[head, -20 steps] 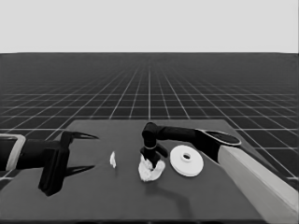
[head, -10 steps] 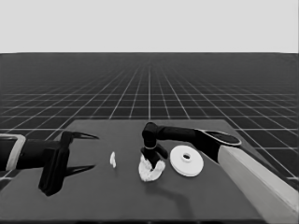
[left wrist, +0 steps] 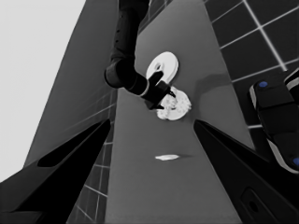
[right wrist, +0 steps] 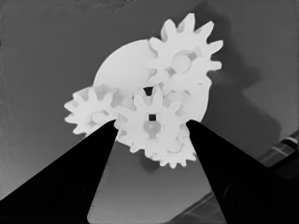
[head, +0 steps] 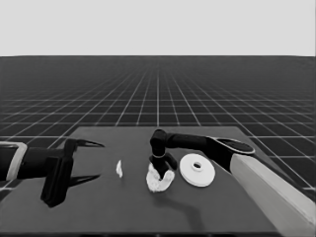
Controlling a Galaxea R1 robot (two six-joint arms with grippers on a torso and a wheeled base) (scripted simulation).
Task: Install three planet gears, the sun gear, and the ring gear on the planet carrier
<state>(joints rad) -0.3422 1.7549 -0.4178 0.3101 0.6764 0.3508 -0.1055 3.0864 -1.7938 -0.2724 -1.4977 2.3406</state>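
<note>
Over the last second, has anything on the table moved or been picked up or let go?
Nothing has visibly changed. The right end effector stays down over the gears on the smaller round part, the larger round part and thin white piece lie where they were, and the left end effector stays parked at the table's left end.

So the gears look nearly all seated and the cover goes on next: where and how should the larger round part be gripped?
Probably by its outer rim, from straight above. The larger round part lies flat on the table, hub up, just right of the gear cluster, where the right gripper is. Fingers either side of the rim would leave the centre hole free. The left gripper is parked open at the table's left end.
</note>
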